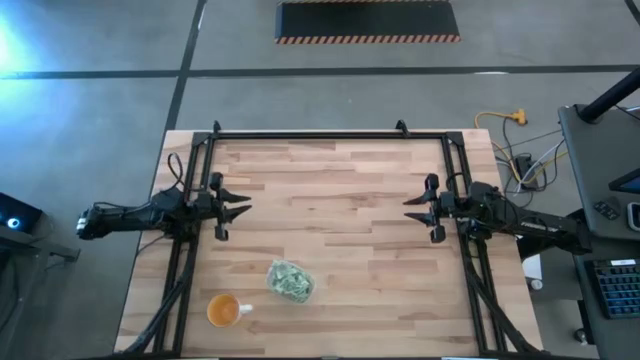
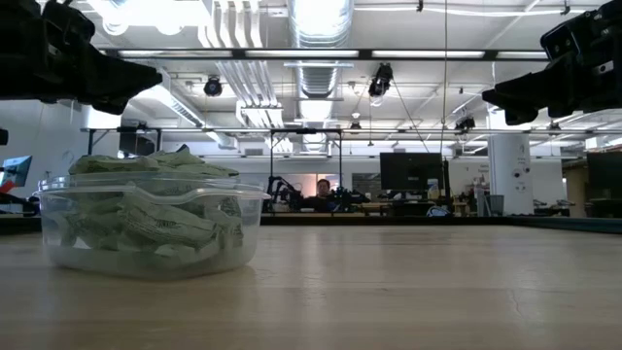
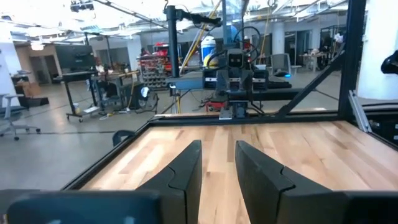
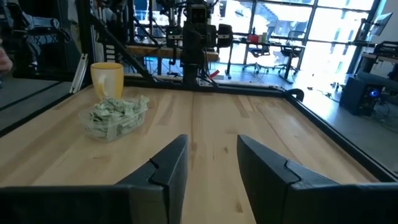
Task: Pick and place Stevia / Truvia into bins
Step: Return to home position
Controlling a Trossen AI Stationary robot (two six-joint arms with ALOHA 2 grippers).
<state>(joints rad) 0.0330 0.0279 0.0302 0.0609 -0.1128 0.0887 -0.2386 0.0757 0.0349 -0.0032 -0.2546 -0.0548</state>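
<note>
left pincer (image 1: 238,207) hovering at 9 o'clock, spread open | right pincer (image 1: 417,208) hovering at 3 o'clock, spread open | Stevia packets (image 1: 291,280) sitting heaped in clear bin (image 2: 248,194) at 6 o'clock on tabletop (image 1: 340,190)

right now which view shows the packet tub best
Low view: the tub sits close at left, packets heaped above its rim. High view: small, from above. Right wrist view: farther off, beside the orange cup. Left wrist view: not shown.

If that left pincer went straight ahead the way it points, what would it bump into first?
Probably the right pincer facing it; the bare table between looks free. The tub lies off to one side.
</note>
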